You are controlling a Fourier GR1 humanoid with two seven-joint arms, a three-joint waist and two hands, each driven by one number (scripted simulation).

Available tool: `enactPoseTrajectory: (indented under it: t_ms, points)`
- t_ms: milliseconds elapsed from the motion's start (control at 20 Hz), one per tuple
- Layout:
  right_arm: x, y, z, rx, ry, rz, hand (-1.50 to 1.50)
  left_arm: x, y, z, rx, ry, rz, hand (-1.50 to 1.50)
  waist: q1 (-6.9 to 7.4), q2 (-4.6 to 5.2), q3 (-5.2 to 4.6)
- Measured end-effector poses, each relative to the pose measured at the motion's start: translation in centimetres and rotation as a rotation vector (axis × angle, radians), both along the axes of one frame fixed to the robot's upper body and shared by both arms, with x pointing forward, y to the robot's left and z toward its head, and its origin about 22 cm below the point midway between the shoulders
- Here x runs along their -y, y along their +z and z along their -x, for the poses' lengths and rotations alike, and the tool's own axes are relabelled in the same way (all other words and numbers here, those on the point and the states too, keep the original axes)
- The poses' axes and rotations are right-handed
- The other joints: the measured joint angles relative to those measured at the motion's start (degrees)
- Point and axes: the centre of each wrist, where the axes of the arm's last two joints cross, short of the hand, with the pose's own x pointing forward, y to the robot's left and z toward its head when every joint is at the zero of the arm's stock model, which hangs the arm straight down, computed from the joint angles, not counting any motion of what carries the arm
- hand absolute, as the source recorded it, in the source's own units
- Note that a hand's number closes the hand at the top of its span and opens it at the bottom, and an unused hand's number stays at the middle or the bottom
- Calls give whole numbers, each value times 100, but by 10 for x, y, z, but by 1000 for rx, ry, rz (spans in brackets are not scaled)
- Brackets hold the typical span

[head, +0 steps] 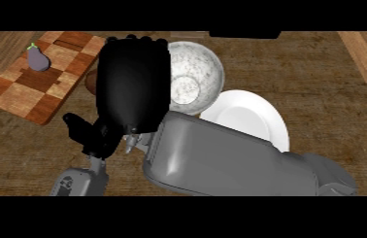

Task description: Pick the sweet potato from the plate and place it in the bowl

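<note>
Nearest, our left hand (87,131) rests, fingers apart. The plate (254,113), right of our right hand (132,84), looks bare. The sweet potato (91,82) peeks out at that hand's left, the bowl (211,72) at its right. We cannot tell whether it is clasped, and placing seems still to come.

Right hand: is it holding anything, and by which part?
Cannot tell for sure. The right hand is seen from its back and hides any hold; a brown sliver, likely the sweet potato, shows at its edge on the view's left.
</note>
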Motion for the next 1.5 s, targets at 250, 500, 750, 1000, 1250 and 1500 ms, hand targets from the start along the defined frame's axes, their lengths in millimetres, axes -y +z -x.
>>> enactPoseTrajectory:
  t_ms: [250,500,750,1000,1250,1500]
  points:
    - [5,-11,-35,-11,-62,3,150,-2,6,0,7,6,3,0,-40,31,6]
    - [11,-27,-71,-21,-132,36,150,-2,4,2,6,9,3,0,-51,49,8]
    - [28,-44,-110,-77,-223,66,150,-2,2,1,16,14,7,0,-56,66,9]
    - [56,-76,-138,-220,-346,17,-150,-2,2,-2,18,3,2,0,7,112,9]
    - [77,-100,-150,-243,-338,-112,-150,1,7,-4,21,-7,0,0,28,113,14]
    - [87,-107,-150,-141,-284,-364,-150,2,6,-1,20,2,4,0,20,105,21]
